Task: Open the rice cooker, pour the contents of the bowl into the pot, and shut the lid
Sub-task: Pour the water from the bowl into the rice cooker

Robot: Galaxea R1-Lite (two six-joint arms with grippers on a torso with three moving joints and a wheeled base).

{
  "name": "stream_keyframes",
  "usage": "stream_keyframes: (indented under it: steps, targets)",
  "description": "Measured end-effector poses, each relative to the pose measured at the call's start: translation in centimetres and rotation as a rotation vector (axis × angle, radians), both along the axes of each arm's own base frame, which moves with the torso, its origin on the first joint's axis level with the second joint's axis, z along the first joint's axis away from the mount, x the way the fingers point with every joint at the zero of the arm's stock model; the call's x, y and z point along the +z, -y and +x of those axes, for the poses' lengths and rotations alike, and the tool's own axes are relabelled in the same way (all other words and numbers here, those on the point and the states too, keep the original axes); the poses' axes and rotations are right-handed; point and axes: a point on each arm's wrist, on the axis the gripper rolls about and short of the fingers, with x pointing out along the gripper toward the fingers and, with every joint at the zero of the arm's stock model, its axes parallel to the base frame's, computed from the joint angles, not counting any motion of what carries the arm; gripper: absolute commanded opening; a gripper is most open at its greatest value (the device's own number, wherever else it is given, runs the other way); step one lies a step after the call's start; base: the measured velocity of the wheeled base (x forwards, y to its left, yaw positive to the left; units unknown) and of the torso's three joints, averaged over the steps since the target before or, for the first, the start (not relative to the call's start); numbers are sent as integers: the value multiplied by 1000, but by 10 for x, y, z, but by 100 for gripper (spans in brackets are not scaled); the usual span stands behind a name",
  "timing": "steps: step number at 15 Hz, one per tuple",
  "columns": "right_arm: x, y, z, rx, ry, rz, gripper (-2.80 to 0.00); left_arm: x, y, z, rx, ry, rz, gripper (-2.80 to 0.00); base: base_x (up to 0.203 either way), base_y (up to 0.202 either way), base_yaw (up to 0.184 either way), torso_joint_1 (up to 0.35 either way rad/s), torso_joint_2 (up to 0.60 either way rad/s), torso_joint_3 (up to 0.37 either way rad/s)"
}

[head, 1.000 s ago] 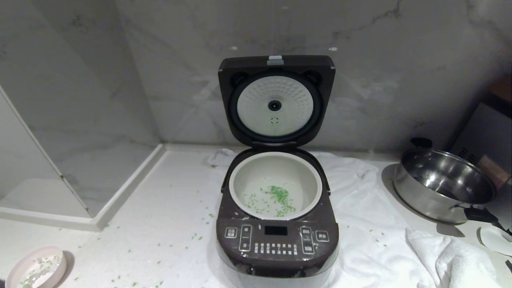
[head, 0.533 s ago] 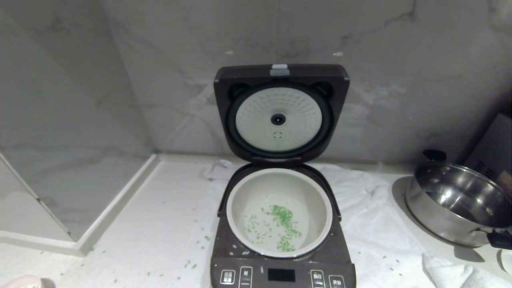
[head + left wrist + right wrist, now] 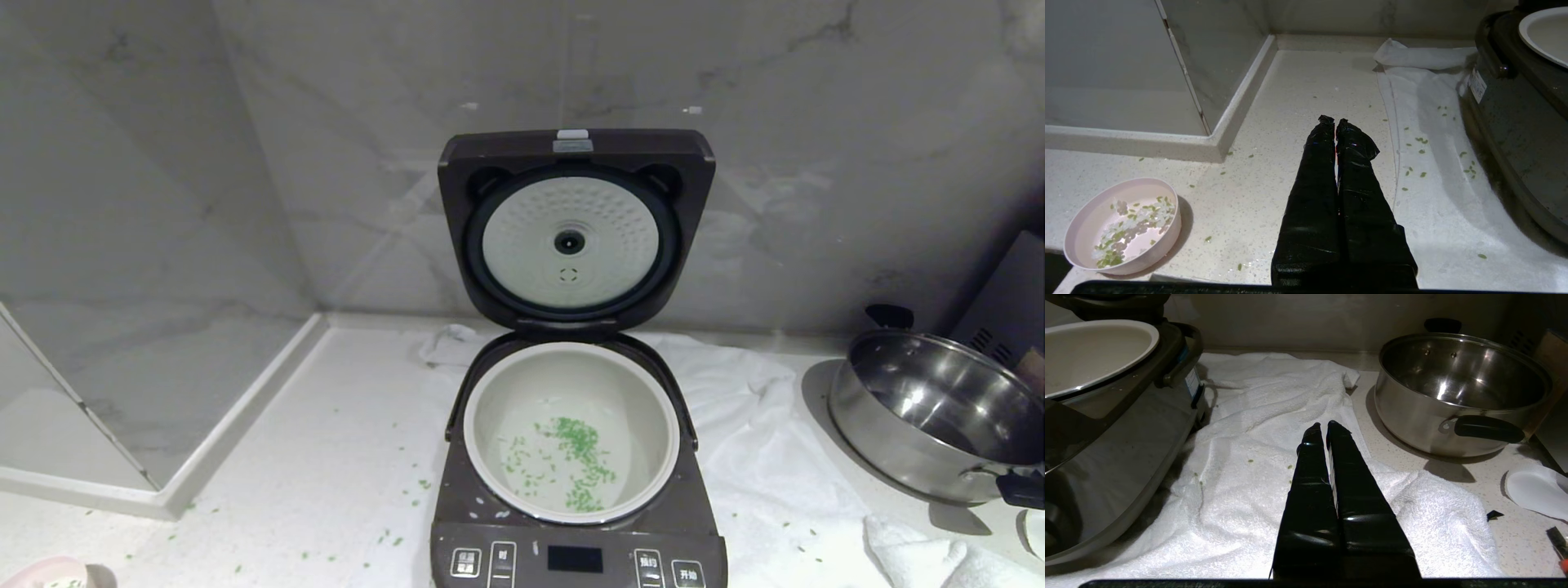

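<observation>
While the hinged dark lid (image 3: 575, 229) stands open, one dark brown-grey rice cooker (image 3: 571, 539) holds one off-white pot (image 3: 571, 384). One pale pink bowl (image 3: 1122, 224) sits left (green bits inside). My left gripper (image 3: 1335, 121) and right gripper (image 3: 1327, 426) are closed, empty.

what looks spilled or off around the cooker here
Green bits are scattered over the counter and white towel beside the rice cooker, outside the pot. The bowl still holds some. The lid stands open.
</observation>
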Motion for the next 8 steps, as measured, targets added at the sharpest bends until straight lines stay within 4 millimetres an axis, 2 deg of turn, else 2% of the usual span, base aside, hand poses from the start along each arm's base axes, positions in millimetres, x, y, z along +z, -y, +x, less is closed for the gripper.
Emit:
stream_keyframes:
  steps: [3,8]
  targets:
    - [0,0,0,0,0,0,-280,0,0,0,0,0,0,-280,-94,0,-1,6,8,2]
    - [0,0,0,0,0,0,-280,0,0,0,0,0,-1,-280,0,0,0,0,0,0]
